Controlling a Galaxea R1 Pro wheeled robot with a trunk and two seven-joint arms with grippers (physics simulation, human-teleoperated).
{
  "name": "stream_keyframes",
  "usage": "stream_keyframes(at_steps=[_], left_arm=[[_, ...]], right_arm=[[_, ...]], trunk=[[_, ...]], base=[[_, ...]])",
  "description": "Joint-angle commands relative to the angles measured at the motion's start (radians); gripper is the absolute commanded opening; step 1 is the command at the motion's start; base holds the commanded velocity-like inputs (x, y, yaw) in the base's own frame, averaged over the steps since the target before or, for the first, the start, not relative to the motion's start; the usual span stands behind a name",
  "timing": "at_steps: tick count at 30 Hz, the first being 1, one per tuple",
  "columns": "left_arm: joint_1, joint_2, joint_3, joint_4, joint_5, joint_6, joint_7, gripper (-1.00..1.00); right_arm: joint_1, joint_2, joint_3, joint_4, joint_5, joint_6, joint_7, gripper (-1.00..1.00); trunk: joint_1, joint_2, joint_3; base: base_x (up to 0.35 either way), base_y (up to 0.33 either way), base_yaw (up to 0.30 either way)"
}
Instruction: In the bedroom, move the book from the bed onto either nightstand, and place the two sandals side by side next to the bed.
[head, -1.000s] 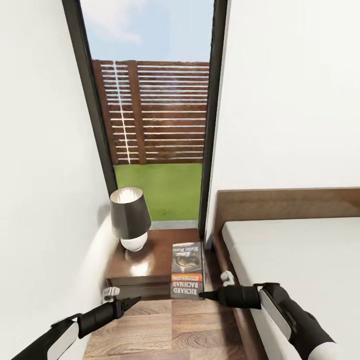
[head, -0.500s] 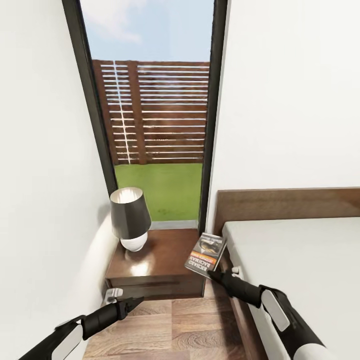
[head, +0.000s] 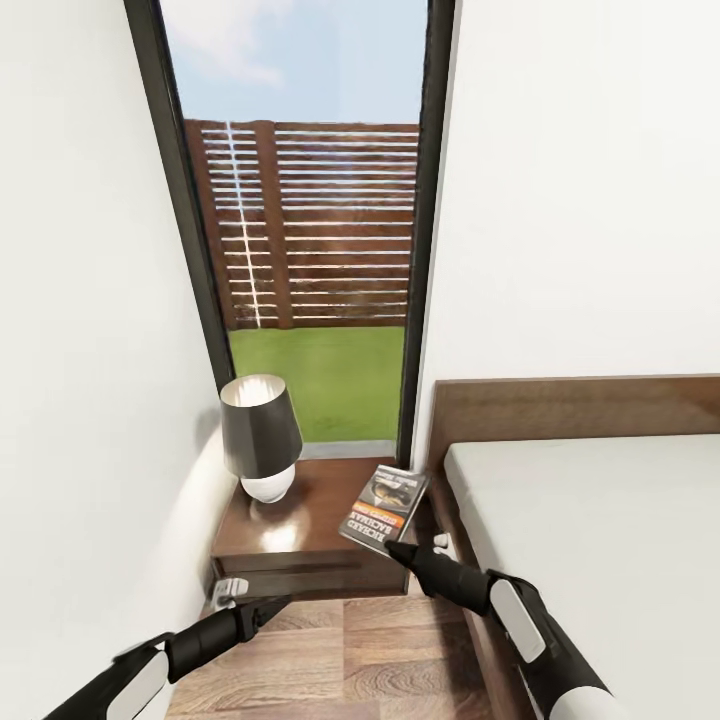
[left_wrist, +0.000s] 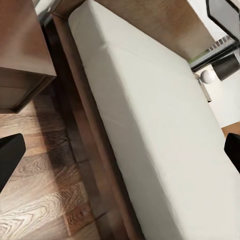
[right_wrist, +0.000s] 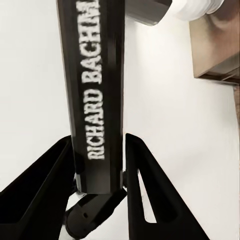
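Nearest, the left gripper (head: 272, 603) hangs low over the wood-plank floor (head: 390, 660) in front of the nightstand (head: 300, 545); its fingers sit spread apart, holding nothing. The right gripper (head: 396, 549) is clamped on the lower edge of the book (head: 384, 508), with one finger (right_wrist: 47, 195) at each side of the spine. The book is tilted, raised above the nightstand's right front corner, just beside the bed (head: 600, 540) frame. Farther back, a lamp (head: 260, 436) stands on the nightstand's left rear. Beyond it, a tall window (head: 305, 220) faces a slatted fence (head: 320, 225).
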Motion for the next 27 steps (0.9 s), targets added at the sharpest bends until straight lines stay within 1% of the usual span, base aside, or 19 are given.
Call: stream_keyframes(at_steps=[1, 6, 11, 15, 17, 22, 27], left_arm=[[-0.001, -0.002, -0.004, 0.000, 0.011, 0.010, -0.002, 1.00], [-0.001, -0.004, -0.004, 0.011, 0.011, 0.010, -0.002, 1.00], [-0.001, -0.014, -0.004, 0.029, 0.011, 0.005, -0.002, 1.00], [-0.001, -0.017, -0.004, 0.032, 0.011, 0.000, -0.002, 1.00], [-0.001, -0.018, -0.004, 0.033, 0.011, -0.001, -0.002, 1.00], [-0.001, -0.019, -0.004, 0.033, 0.011, -0.002, -0.002, 1.00], [-0.001, -0.019, -0.004, 0.034, 0.011, -0.002, -0.002, 1.00]], right_arm=[[-0.001, 0.008, -0.004, 0.000, 0.002, 0.006, 0.002, -1.00], [-0.001, 0.010, -0.004, 0.000, 0.001, 0.007, 0.002, -1.00], [-0.001, 0.011, -0.004, 0.000, 0.000, 0.007, 0.002, -1.00], [-0.001, 0.014, -0.004, 0.002, 0.000, 0.007, 0.002, -1.00], [-0.001, 0.019, -0.003, 0.003, 0.000, 0.007, 0.002, -1.00], [-0.001, 0.042, 0.000, 0.005, 0.001, 0.007, 0.002, -1.00], [-0.001, 0.048, 0.016, 0.007, 0.001, 0.006, 0.001, -1.00]], trunk=[[0.000, -0.001, -0.001], [0.000, -0.001, -0.001], [0.000, -0.001, -0.001], [0.000, -0.001, -0.001], [0.000, -0.001, -0.001], [0.000, -0.001, -0.001], [0.000, -0.001, -0.001]], base=[[0.000, 0.000, 0.000], [0.072, 0.000, 0.000], [0.284, 0.000, 0.000], [0.292, 0.000, 0.000], [0.145, 0.000, 0.000], [0.107, 0.000, 0.000], [0.275, 0.000, 0.000]])
